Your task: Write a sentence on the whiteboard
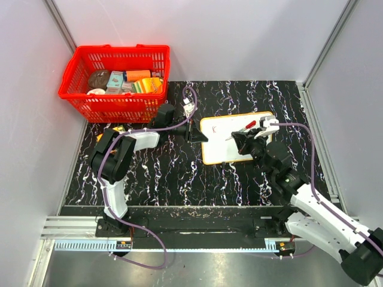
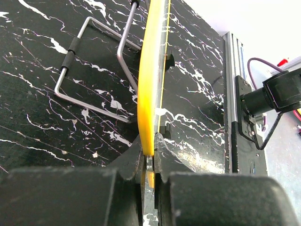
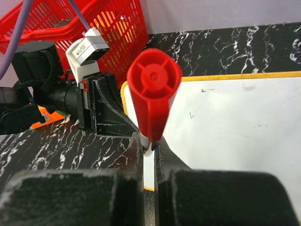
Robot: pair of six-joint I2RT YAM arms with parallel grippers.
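The whiteboard (image 1: 227,149), white with an orange-yellow rim, stands propped up on the black marbled table. My left gripper (image 1: 200,136) is shut on its left edge. In the left wrist view the rim (image 2: 149,94) runs edge-on between the jaws of the left gripper (image 2: 151,141). My right gripper (image 1: 239,141) is over the board, shut on a red marker (image 1: 248,125). In the right wrist view the marker (image 3: 154,89) stands between my fingers (image 3: 149,143) above the board (image 3: 225,127). No sentence shows, only a few small dark marks (image 1: 213,127).
A red basket (image 1: 115,101) full of several packets stands at the back left. A bent wire frame (image 2: 94,70) stands behind the board as its support. Grey walls close in the table on three sides. An orange object (image 1: 117,130) lies by the left arm.
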